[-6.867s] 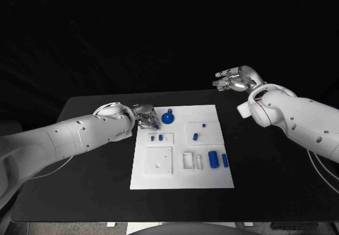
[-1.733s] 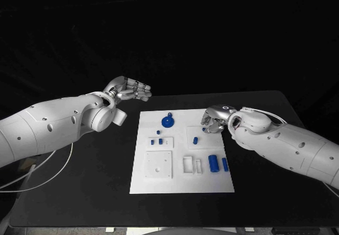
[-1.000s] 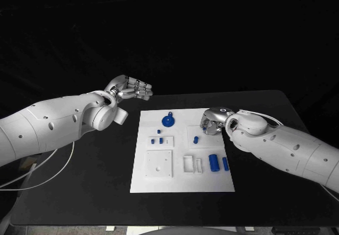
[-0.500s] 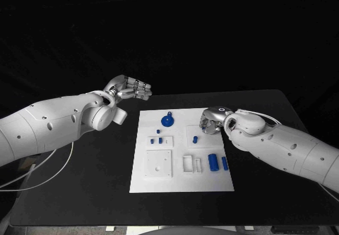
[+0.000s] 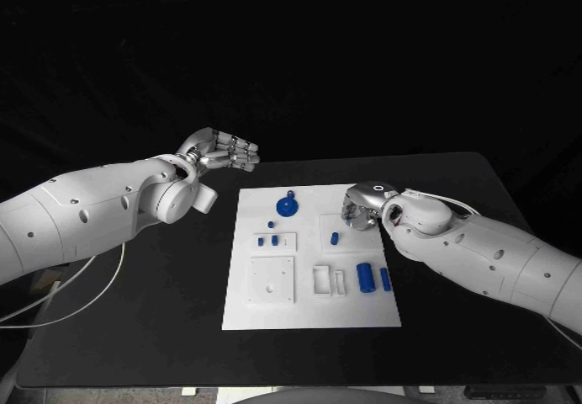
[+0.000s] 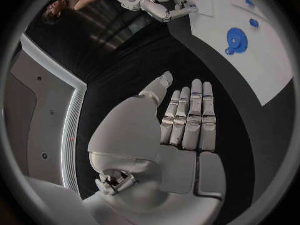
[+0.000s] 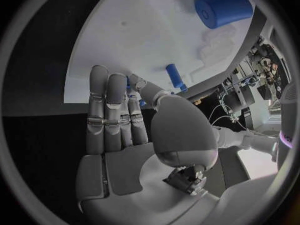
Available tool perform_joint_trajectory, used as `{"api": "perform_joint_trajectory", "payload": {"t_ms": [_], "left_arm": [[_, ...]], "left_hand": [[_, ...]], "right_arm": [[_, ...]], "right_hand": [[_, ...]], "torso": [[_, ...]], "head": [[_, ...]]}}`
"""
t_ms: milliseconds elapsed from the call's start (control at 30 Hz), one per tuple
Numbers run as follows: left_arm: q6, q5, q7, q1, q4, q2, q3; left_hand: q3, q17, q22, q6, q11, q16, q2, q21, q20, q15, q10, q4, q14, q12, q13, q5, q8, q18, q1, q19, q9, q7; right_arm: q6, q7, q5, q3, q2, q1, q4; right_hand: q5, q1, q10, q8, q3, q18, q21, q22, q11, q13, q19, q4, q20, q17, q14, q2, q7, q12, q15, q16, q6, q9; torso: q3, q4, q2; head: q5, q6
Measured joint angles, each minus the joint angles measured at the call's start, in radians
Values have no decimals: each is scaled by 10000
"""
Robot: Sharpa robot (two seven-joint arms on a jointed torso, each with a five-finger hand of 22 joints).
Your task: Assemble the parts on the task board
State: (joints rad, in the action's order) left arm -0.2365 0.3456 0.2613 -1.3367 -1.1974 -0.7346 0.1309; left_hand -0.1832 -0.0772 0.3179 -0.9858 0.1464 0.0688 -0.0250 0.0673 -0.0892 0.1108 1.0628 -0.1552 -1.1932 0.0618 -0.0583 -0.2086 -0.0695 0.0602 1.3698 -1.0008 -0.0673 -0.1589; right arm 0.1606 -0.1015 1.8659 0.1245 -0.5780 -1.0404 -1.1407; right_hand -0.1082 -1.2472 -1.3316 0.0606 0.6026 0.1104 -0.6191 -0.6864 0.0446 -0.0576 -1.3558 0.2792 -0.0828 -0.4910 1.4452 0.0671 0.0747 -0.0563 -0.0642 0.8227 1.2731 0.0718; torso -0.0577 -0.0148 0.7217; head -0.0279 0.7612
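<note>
Two white arms reach over the black table (image 5: 145, 320), on which the white task board (image 5: 309, 311) lies at the centre. Left hand (image 5: 224, 153): raised beyond the board's far left corner, well apart from it, holding nothing; in the left wrist view its fingers (image 6: 190, 120) lie straight and side by side with the thumb set a little apart. Right hand (image 5: 360, 209): lowered over the board's far right part, fingertips pointing down at a wide, flat white plate that carries a short blue peg (image 5: 335, 239); in the right wrist view the fingers (image 7: 106, 107) lie close together against the white surface, and whether they pinch a part cannot be told. Blue parts on the board: a round gear-like disc (image 5: 288, 205) near the far edge; a small lone piece (image 5: 269, 225) just in front of it; two short pegs (image 5: 268, 241) standing on a small plate at the left; a thick cylinder (image 5: 365, 276) and a thinner one (image 5: 386, 279) lying side by side near the right edge. White fixtures: a large square plate (image 5: 272, 279) at the left and a small open frame (image 5: 329, 280) between that plate and the thick cylinder.
</note>
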Motion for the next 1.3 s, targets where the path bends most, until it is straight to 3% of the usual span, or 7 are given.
{"api": "perform_joint_trajectory", "payload": {"t_ms": [500, 700, 833, 1000, 1300], "left_arm": [[2, -2, -21, 0, 114, 24, 0], [-3, -3, -25, 0, 182, 31, 0], [-5, -3, -27, 0, 214, 30, 0], [-6, -4, -30, 0, 264, 27, 0], [-7, -5, -35, -1, 292, 26, 0]], "left_hand": [[27, 0, -64, 53, 19, 0, 0, 0, 0, 0, -90, -27, 0, 0, 0, 0, 0, 7, 0, -72, 0, -53], [27, 0, -64, 53, 19, 0, 0, 0, 0, 0, -90, -27, 0, 0, 0, 0, 0, 7, 0, -72, 0, -53], [95, 1, -127, 89, 19, 0, 0, 0, 0, 0, -90, -16, 0, 0, 0, 0, 0, 7, 0, -72, 0, -17], [95, 1, -131, 89, 19, 0, 0, 0, 0, 0, -90, -15, 0, 0, 0, 0, 0, 8, 0, -72, 0, -17], [122, 1, -192, 89, 19, 0, 0, 0, 0, 0, -90, 11, 0, 0, 0, 0, 0, 9, 0, -72, 0, -17]], "right_arm": [[337, -203, 325, -43, -113, 91, -196], [444, -187, 295, 41, -156, 148, -238], [490, -174, 241, 217, -237, 164, -334], [600, -169, 111, 582, -380, 136, -534], [441, -171, -626, 1070, -686, 110, -1025]], "right_hand": [[308, -79, -3, -8, 204, -116, 0, -354, 3, -13, -4, -25, -66, -118, 1, 84, -11, -2, 0, 0, 84, -33], [385, -88, -38, -8, 212, -145, 44, -433, 37, -15, -4, -17, -65, -144, 3, 95, -12, -2, 1, 0, 85, -33], [386, -88, -70, -8, 229, -185, 58, -473, 69, -20, -3, -34, -64, -153, 6, 95, -12, -2, 3, 0, 85, -32], [432, -87, -70, -7, 240, -193, 58, -505, 69, -32, -3, -45, -64, -166, 6, 96, -12, 0, 3, 0, 86, -31], [422, -86, -70, -8, 182, -200, 183, -563, 69, -39, -3, -103, -63, -166, 20, 97, -12, 2, 18, 0, 85, -32]], "torso": [[2, -12, -6], [1, -12, -5], [-6, -18, -5], [-6, -46, -15], [-4, -66, -21]], "head": [[-26, 4], [-36, -10], [-48, -10], [-49, -23], [-69, -33]]}}
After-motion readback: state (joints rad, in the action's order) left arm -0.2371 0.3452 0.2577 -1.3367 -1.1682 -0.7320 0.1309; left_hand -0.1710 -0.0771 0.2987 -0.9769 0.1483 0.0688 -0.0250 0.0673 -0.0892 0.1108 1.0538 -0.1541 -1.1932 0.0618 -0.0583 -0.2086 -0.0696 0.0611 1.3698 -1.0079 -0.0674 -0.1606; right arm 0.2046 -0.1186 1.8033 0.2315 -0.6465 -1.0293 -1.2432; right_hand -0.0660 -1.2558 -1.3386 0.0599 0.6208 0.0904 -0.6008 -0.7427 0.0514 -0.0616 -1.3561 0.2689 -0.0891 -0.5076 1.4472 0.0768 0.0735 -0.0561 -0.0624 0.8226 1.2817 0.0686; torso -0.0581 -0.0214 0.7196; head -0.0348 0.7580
